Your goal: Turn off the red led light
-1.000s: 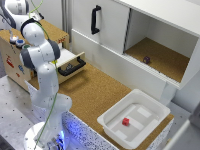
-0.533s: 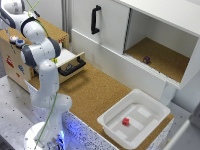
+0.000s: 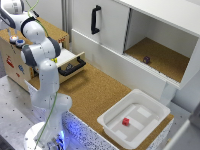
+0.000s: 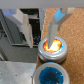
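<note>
In the wrist view the red led light (image 4: 52, 48) is a round lamp with a grey rim, glowing orange-red. It sits on the wooden box top, with the matching blue-topped button (image 4: 52, 75) right beside it. My gripper (image 4: 38, 35) is just above the lamp with its jaws apart. One fingertip (image 4: 53, 34) is at the lamp's edge, and I cannot tell if it touches. In the exterior view the gripper (image 3: 12, 36) hangs over the wooden box (image 3: 15, 62) at the far left with the lamp visible just below it.
An open drawer with a black handle (image 3: 72, 66) juts from the box. A white bin (image 3: 155, 107) holds a small red cube (image 3: 126, 121). A white cabinet with a black door handle (image 3: 95, 19) has an open compartment holding a small dark object (image 3: 146, 59).
Almost nothing differs; the arm stays over the wooden box top at the exterior view's left.
</note>
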Controlling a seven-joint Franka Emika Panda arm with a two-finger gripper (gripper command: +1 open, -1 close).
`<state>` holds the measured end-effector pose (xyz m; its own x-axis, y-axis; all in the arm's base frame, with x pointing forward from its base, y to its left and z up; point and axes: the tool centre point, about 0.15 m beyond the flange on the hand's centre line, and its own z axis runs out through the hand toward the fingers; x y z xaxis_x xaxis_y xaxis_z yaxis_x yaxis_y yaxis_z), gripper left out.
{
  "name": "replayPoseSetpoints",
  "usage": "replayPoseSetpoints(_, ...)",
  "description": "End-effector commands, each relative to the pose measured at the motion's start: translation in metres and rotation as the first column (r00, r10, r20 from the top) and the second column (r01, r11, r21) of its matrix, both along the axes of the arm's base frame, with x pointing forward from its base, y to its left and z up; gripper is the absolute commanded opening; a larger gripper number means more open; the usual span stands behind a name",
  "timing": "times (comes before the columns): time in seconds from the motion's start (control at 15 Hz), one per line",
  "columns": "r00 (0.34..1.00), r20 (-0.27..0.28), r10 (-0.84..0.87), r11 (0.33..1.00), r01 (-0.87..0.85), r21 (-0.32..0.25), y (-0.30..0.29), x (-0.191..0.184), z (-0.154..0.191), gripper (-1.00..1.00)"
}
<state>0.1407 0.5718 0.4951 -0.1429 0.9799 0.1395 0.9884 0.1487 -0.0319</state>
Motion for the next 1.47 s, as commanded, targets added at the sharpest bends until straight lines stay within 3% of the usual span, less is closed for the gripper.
replayPoseSetpoints(0.0,0.998,-0.044,0.040,0.994,-0.044,-0.097,0.037,0.013,-0.009,-1.00)
replayPoseSetpoints(0.2,0.997,-0.072,0.042,0.993,-0.050,-0.108,0.048,0.023,-0.030,-1.00)
replayPoseSetpoints(0.33,0.992,-0.120,0.040,0.991,-0.054,-0.120,0.055,0.029,-0.051,-1.00)
replayPoseSetpoints(0.47,0.992,-0.126,0.022,0.990,-0.039,-0.134,0.052,0.029,-0.061,-1.00)
replayPoseSetpoints(0.6,0.995,-0.103,0.002,0.994,-0.013,-0.108,0.041,0.029,-0.045,-1.00)
replayPoseSetpoints(0.87,0.999,0.039,-0.009,1.000,0.010,-0.012,0.003,0.014,0.047,-1.00)
replayPoseSetpoints(0.93,0.998,0.055,-0.018,1.000,0.019,-0.017,-0.004,0.014,0.057,1.00)
replayPoseSetpoints(1.13,0.996,0.062,-0.060,0.998,0.062,-0.021,-0.021,0.023,0.059,1.00)
replayPoseSetpoints(1.4,0.988,-0.036,-0.149,0.988,0.147,-0.050,-0.054,0.038,0.021,1.00)
